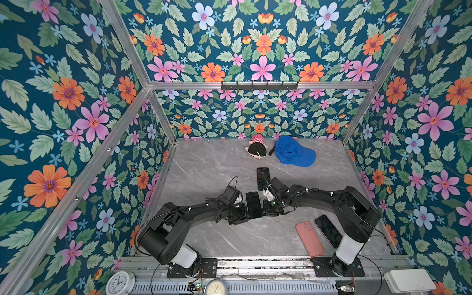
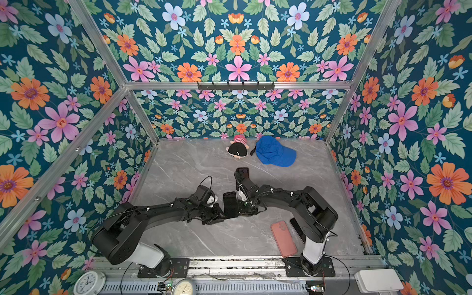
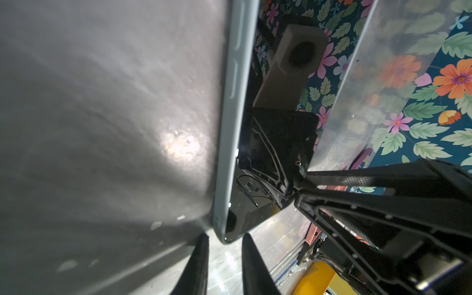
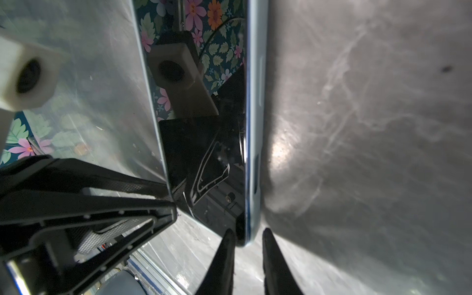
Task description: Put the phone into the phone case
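The phone (image 1: 253, 204) sat screen-up at mid-table, between the two arms, and showed a pale blue rim in both wrist views. The left gripper (image 3: 226, 237) was closed to a narrow gap and still closing at the phone's near left corner, not yet pinching it. The right gripper (image 4: 246, 233) was still closing at the near right corner in the same way. Whether the phone cleared the table (image 1: 204, 173) could not be determined. The pink case (image 1: 309, 238) lay flat near the right arm's base, well apart from the phone. A second phone (image 1: 328, 231) lay just beside it. A third phone (image 1: 263, 176) lay just behind the right wrist. A blue cap (image 1: 293, 152) and a plush toy (image 1: 256, 149) rested against the back wall.
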{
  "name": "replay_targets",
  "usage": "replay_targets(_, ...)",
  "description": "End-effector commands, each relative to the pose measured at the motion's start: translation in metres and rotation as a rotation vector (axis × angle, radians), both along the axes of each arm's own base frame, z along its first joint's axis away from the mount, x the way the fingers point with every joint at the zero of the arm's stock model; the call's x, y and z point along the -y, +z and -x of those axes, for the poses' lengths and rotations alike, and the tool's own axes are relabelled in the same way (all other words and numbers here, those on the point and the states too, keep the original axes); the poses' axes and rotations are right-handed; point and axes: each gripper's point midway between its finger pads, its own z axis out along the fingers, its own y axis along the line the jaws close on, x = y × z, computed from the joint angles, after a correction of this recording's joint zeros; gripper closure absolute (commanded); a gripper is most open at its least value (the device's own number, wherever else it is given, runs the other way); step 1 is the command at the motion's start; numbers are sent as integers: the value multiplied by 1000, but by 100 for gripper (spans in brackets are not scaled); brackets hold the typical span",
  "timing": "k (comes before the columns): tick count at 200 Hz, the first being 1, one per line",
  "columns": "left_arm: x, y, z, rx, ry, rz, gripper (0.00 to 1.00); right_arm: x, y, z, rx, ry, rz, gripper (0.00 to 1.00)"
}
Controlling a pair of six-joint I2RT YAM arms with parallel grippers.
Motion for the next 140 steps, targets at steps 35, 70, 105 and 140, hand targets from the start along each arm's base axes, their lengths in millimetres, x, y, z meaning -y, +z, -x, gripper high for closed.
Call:
replay_targets(35, -2, -2, 0, -16, 3, -23, 77, -5, -2, 2, -17, 1, -23, 81)
replay_targets(70, -1, -2, -2, -13, -4, -31, 79, -7, -2, 1, -18, 4, -33, 83)
replay_targets(105, -1, -2, -2, -12, -6, -32, 80, -7, -2, 2, -19, 4, -36, 85)
replay_targets(140, -1, -2, -2, -11, -8, -33, 81, -8, -2, 2, -21, 4, -39, 87)
